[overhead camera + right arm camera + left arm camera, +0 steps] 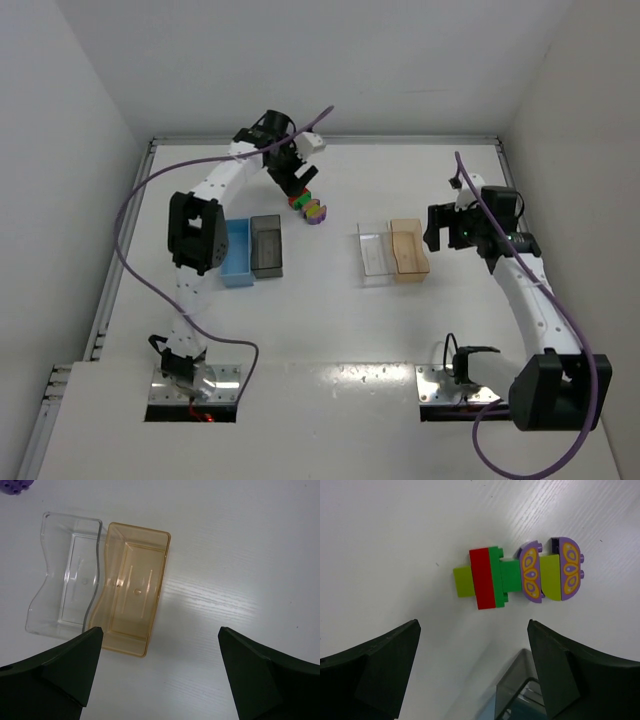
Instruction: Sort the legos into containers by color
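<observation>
The legos (515,575) lie joined in a row on the white table: yellow-green, red (482,579), green, purple with a yellow pattern (531,572), yellow-green, purple. In the top view they (308,207) sit at the far middle. My left gripper (474,630) hangs open and empty just above them (297,187). The light blue bin (237,252) and the dark grey bin (266,245) stand side by side left of centre. The clear bin (62,587) and the tan-orange bin (132,587) stand side by side right of centre, both empty. My right gripper (160,635) (437,228) is open and empty, just right of the tan-orange bin.
White walls close the table at the back and on both sides. A corner of the dark grey bin (520,690) shows between my left fingers. One purple brick (15,486) peeks in at the top left of the right wrist view.
</observation>
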Tool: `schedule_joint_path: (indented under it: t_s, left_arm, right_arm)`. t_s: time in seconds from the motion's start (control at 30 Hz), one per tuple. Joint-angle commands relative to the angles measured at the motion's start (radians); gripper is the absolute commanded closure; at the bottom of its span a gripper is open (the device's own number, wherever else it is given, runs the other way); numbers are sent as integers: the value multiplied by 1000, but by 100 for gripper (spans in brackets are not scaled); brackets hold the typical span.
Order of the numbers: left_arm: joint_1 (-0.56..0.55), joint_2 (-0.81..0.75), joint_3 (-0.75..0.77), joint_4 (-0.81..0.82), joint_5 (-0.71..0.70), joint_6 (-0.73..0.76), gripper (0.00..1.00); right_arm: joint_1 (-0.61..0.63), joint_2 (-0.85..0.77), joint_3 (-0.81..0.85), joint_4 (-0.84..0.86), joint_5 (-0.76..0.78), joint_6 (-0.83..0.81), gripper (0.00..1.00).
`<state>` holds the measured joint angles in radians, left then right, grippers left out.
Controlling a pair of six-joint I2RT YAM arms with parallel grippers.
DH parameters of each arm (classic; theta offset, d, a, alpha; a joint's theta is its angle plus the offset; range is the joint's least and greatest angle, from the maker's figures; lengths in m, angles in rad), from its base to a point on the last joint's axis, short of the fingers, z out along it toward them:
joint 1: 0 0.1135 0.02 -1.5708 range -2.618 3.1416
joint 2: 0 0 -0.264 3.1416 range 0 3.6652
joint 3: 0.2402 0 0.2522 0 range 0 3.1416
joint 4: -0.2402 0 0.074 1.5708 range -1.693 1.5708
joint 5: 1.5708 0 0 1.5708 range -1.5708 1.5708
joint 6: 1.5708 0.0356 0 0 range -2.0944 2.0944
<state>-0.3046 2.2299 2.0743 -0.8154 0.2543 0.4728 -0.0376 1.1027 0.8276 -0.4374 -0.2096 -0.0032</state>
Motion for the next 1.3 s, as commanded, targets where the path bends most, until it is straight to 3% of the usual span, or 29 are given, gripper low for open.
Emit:
schedule_joint_path:
  t_s: [0.0,0.33,0.63,1.07,1.27]
  left_arm:
    - [-2,84,162,-48,-29,81,4]
    - [-21,206,225,-30,-47,50,1]
    - [-30,237,245,33,65,-14,1]
    - [-50,258,182,33,92,-26,1]
    - [-68,304,247,57,68,-91,1]
  right_arm:
    - [-4,25,-4,-3,-40,-4,1]
    - [-4,65,5,-12,-50,-4,1]
    - [-4,74,15,-21,-50,-14,1]
    - [-4,92,15,-21,-50,-23,1]
    - [-4,92,15,-21,-50,-23,1]
